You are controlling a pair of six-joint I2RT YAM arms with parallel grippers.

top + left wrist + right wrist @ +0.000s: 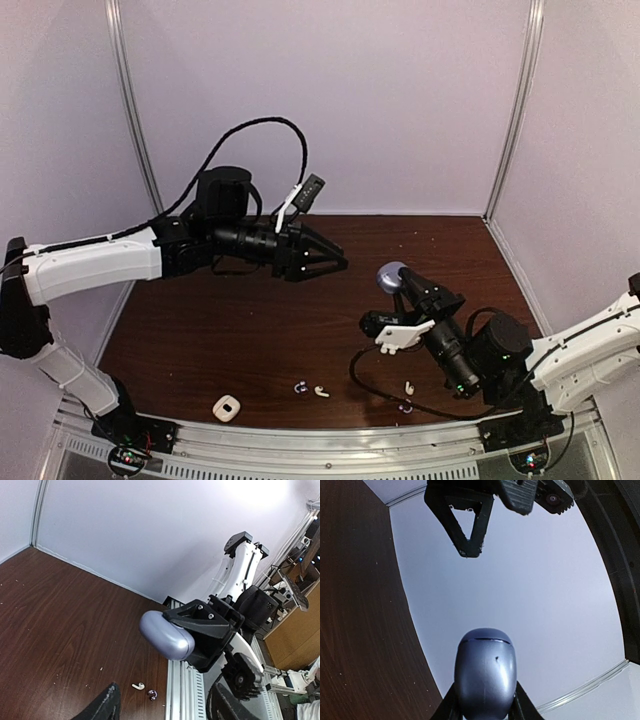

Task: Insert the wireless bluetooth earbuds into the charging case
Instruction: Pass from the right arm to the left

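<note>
Loose on bench (220,330) near front edge: purple earbud (299,386) beside white earbud (321,391), second white earbud (409,386) and second purple earbud (406,406) further right. Lilac-grey charging case (390,275) raised above bench, clamped in right end effector (403,288). Left end effector (335,263) spread, empty, aloft; white case (227,407) at front left.

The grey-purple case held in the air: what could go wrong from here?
1. The right jaws pinch the case only at its lower end, above the table; a push from the open left jaws might twist it loose and drop it.
2. The earbuds lie near the front rail; a nudge could roll them off.
</note>
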